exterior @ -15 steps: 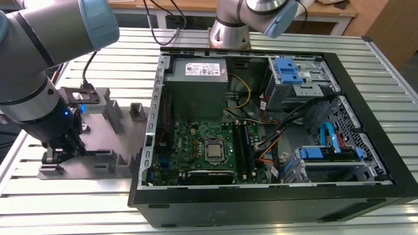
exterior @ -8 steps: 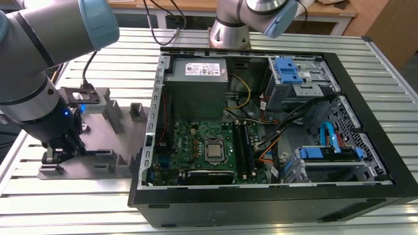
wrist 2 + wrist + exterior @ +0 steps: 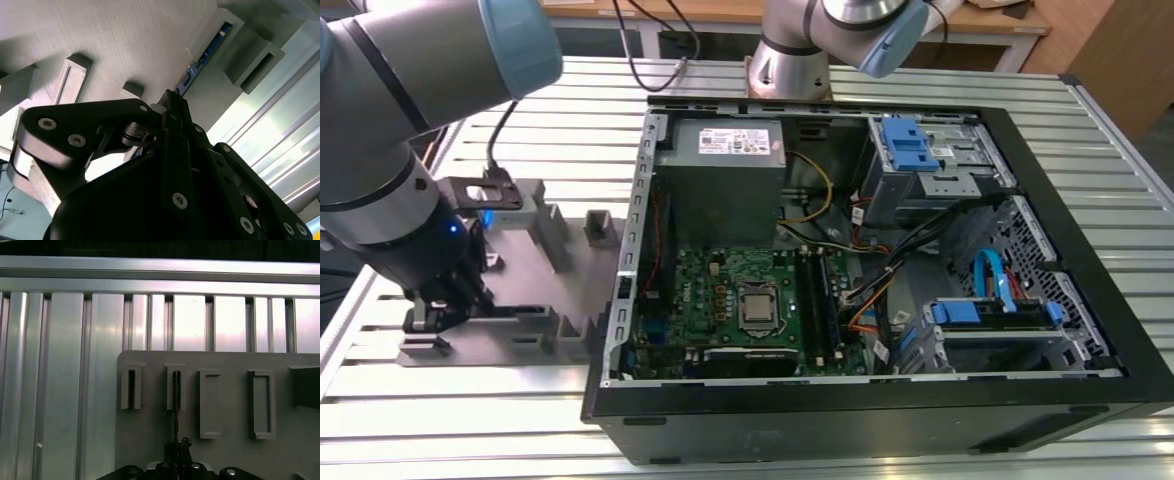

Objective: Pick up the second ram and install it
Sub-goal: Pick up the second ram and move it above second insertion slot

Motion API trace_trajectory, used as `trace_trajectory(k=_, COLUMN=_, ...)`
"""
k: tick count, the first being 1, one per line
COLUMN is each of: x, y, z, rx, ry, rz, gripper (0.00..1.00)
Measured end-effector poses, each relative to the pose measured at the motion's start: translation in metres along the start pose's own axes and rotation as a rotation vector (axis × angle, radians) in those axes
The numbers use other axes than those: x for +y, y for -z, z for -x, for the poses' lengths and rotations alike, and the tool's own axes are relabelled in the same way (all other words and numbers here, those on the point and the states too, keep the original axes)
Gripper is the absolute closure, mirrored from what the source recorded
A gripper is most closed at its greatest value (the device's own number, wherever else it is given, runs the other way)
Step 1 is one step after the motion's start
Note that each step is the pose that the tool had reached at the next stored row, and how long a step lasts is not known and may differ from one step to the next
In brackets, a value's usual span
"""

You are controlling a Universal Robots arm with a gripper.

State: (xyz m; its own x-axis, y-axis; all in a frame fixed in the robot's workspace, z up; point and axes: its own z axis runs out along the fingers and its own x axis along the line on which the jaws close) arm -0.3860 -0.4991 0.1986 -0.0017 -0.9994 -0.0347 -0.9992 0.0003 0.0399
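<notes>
**Fixture and contents.** A grey fixture plate lies flat on the ribbed aluminium desk, on the exterior view's left of the open computer case. In the first wrist view, four slot blocks stand in a row on the plate. The second ram stands on edge and shows as a thin dark line. Its far end sits in the second block, counted from the plate's side edge. In the second wrist view, the ram shows as a blue strip, and its far end rests in a grey slot block.

**Case contents.** The case lies on its side with its panel off. The green motherboard lies flat in the bottom. A grey power supply sits in the corner farther from the camera. Blue-tabbed drive cages stand toward the exterior view's right.

**Arm pose.** The arm reaches down over the fixture, with the end effector low against the plate. In both wrist views the end effector is drawn together on the near end of the ram and grips it. The ram is seated in the fixture.

**Clearances.** The fixture sits just beside the case wall. Bare desk extends beyond the plate's side and far edges. Another arm's base stands behind the case.
</notes>
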Motion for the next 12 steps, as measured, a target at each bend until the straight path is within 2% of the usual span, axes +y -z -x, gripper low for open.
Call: trace_trajectory(k=12, x=0.0005, y=0.0127, z=0.0005, rx=0.0000, ry=0.000, rz=-0.0001, gripper=0.89)
